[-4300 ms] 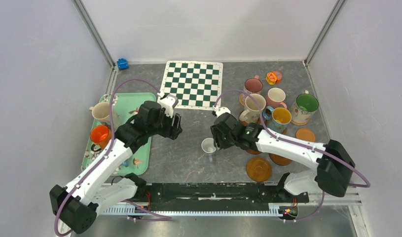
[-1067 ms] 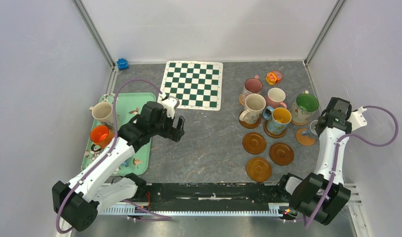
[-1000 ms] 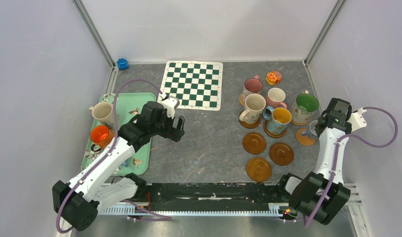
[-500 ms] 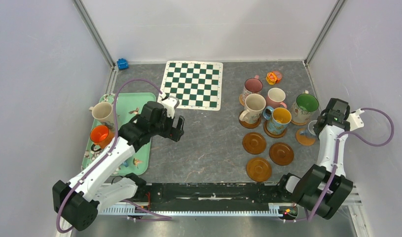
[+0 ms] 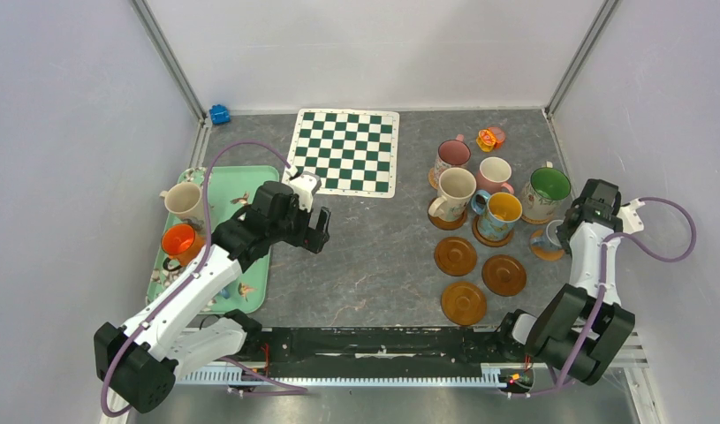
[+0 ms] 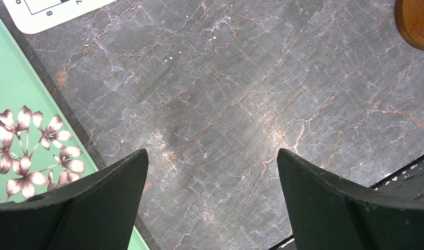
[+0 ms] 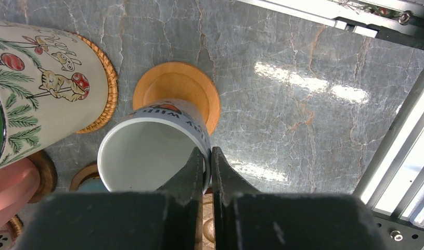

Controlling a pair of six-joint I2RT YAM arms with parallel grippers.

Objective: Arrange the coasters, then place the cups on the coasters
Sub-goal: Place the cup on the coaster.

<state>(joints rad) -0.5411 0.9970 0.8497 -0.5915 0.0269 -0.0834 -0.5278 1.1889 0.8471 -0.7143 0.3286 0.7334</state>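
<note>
Right gripper [image 7: 207,155]: the jaws are clenching on the near rim of the small white cup [image 7: 147,156], 1 finger inside the wall and 1 outside.

The cup is sitting over the orange-tan coaster [image 7: 173,86] at the right edge of the table [image 6: 241,94]. Its long axis is running roughly upright, with the mouth pointing up at the wrist camera and the lettered outer wall facing away from the fingers. The handle is not showing in either view. Whether the base is resting on the coaster or hanging just above it cannot be told, since the cup body is hiding the contact.

Just beside it, the green-lined mug [image 7: 43,88] is standing upright on a woven coaster [image 7: 108,88].

In the overhead view, 3 dark brown coasters [image 5: 455,255] are lying bare in front of the mug cluster. 2 cups are standing at the left edge of the mint-green tray [image 5: 259,177], a cream cup [image 5: 181,200] and an orange cup [image 5: 178,240].

Left gripper [image 6: 212,161]: the jaws are standing wide and released, holding nothing. It is hovering over bare table beside the tray's right edge.
</note>
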